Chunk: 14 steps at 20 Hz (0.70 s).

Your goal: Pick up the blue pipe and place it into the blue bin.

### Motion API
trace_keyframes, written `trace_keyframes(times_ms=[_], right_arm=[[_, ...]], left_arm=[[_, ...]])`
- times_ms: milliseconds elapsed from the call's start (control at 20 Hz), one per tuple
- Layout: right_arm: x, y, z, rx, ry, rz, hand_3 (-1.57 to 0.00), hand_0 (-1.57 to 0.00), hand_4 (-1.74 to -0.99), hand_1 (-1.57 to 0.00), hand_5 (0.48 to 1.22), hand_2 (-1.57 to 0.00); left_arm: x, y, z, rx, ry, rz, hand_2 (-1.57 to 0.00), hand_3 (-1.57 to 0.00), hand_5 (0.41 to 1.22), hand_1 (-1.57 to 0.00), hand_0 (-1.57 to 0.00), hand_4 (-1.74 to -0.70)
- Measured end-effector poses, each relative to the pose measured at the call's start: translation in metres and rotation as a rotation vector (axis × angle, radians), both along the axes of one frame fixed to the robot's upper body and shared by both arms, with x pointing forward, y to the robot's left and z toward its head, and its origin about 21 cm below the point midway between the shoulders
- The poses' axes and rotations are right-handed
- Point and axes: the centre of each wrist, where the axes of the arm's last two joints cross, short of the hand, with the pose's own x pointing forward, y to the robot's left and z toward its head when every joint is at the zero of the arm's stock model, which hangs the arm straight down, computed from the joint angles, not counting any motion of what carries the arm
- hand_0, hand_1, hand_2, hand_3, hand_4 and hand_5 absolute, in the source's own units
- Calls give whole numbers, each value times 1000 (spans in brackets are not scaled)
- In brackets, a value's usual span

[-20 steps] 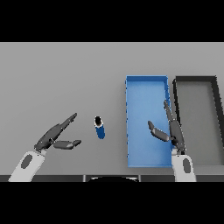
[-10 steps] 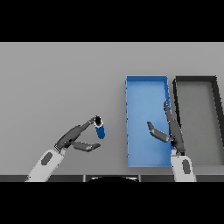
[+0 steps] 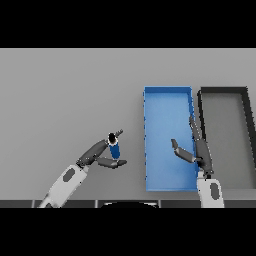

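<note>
The blue pipe (image 3: 114, 149) stands on end on the grey table, left of the blue bin (image 3: 165, 112), with its dark ring end up. My left hand (image 3: 98, 154) reaches it from the lower left. Its straight fingers run along the pipe's far side and its thumb lies just in front of the pipe, so the pipe sits in the gap between them. The hand is open. My right hand (image 3: 198, 150) hovers open over the right side of the blue bin, thumb pointing left.
A dark grey bin (image 3: 223, 131) stands directly right of the blue bin. Bare grey table (image 3: 65, 95) stretches to the left and behind the pipe.
My left hand has moved right and forward to the pipe, so its fingers and thumb now flank it. The pipe stays in place. The right hand has barely moved.
</note>
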Motion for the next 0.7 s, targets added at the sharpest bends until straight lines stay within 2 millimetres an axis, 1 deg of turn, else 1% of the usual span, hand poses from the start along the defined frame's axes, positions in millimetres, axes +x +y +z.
trace_keyframes(times_ms=[50, 100, 150, 200, 250, 300, 350, 400, 450, 500, 550, 600, 700], right_arm=[[-2, -1, 1, -11, -11, 1, 1, 1, -1205, 1, 649, 1], [0, 0, 1, -18, -11, -5, 1, 1, -1207, 1, 650, 1], [0, 3, 1, -12, -13, -1, 1, 1, -1210, 1, 653, 1], [-2, -2, -2, -15, -2, -8, 1, 1, -1213, 1, 655, 1], [-2, -5, -1, -12, -7, -7, 1, 1, -1217, 1, 655, 1], [-3, -3, -1, -4, -9, 6, 1, 1, -1220, 1, 656, 1], [-5, -3, -2, 3, -15, 10, 1, 1, -1220, 1, 656, 1], [-3, -3, -1, -1, -6, 3, 1, 1, -1219, 1, 657, 1], [-1, -2, -1, -7, 1, 0, 1, 1, -1224, 1, 658, 1], [0, -2, 0, 1, -4, 2, 1, 1, -1227, 1, 660, 1], [-3, -2, -3, 3, 9, 6, 1, 1, -1233, 1, 660, 1], [0, -1, 1, 12, -1, 0, 1, 1, -1228, 1, 656, 1], [0, 2, 1, 16, 6, 8, 1, 1, -1222, 1, 646, 1]], left_arm=[[1, -5, -3, -19, 10, -5, 1, 1, 441, 1, 1, -1090], [0, -5, -3, -42, -5, -13, 1, 1, 463, 1, 1, -1107], [2, -10, -4, -61, -6, -14, -54, -40, 502, 0, 1, -1140], [2, -11, -6, -91, 2, -4, -151, -121, 550, -41, 1, -1186], [0, -16, -6, -126, 10, -9, -308, -276, 613, -156, -10, -1243], [0, -19, -8, -155, 23, 1, -485, -535, 735, -319, -125, -1281], [-1, -21, -10, -186, 34, 7, -689, -742, 832, -547, -359, -1369], [1, -26, -8, -208, 28, 19, -865, -908, 910, -752, -602, -1439], [-2, -28, -8, -216, 25, 10, -1006, -1030, 972, -915, -796, -1497], [0, -27, -7, -215, 35, 4, -1119, -1119, 1022, -1047, -951, -1544], [-1, -30, -7, -220, 33, -6, -1210, -1194, 1062, -1151, -1075, -1580], [-3, -36, -9, -240, 11, -14, -1282, -1270, 1094, -1235, -1174, -1553], [-5, -39, -8, -225, -5, -15, -1386, -1378, 1139, -1356, -1317, -1513]])
